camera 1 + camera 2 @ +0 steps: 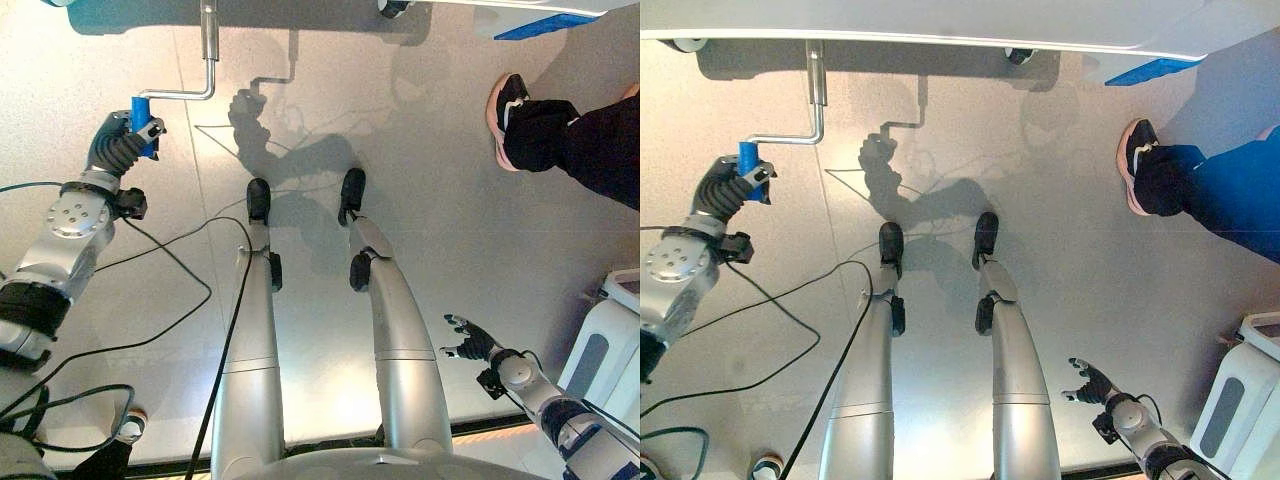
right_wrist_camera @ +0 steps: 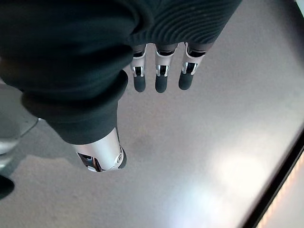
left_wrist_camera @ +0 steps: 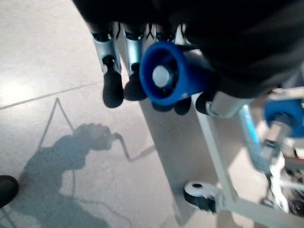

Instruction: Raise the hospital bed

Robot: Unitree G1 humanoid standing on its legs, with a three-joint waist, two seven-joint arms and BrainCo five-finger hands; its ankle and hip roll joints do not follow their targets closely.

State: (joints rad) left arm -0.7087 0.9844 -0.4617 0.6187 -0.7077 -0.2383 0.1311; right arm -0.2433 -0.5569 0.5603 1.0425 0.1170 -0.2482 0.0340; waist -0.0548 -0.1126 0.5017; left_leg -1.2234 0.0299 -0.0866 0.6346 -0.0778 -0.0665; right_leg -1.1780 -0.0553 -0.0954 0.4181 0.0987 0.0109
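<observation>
1. Left eye view: the left hand (image 1: 128, 140) is curled round the blue grip (image 1: 140, 108) of the one crank (image 1: 195, 88), far left. The crank's steel rod bends up to the hospital bed (image 1: 530, 20), whose frame runs along the far edge. The right hand (image 1: 470, 340) hangs low at the near right with fingers spread, holding nothing. A person's shoe (image 1: 503, 105) and dark trouser leg stand at the far right, and a white unit (image 1: 605, 350) sits at the right edge.

2. Right eye view: here the blue grip (image 1: 747, 160) sits in the left hand (image 1: 725, 190) just below the bend of the rod. I count one crank, one grip and more than one shoe (image 1: 1132, 160).

3. Left wrist view: the grip (image 3: 166, 76) is seen end-on, its fingers (image 3: 111, 92) wrapped over it. One castor (image 3: 202, 195) of the bed frame stands on the floor; a second blue part at the edge may be another crank's grip, but it is too blurred to say.

4. Right wrist view: the right hand (image 2: 142, 61) has straight, relaxed fingers (image 2: 161, 80) over bare floor.

5. Handling, as I judge it: the crank is rigid steel and will likely turn stiffly under the bed's weight. The smooth plastic grip could slip, so a full wrap on the blue sleeve, not the bare rod, is the right hold.
</observation>
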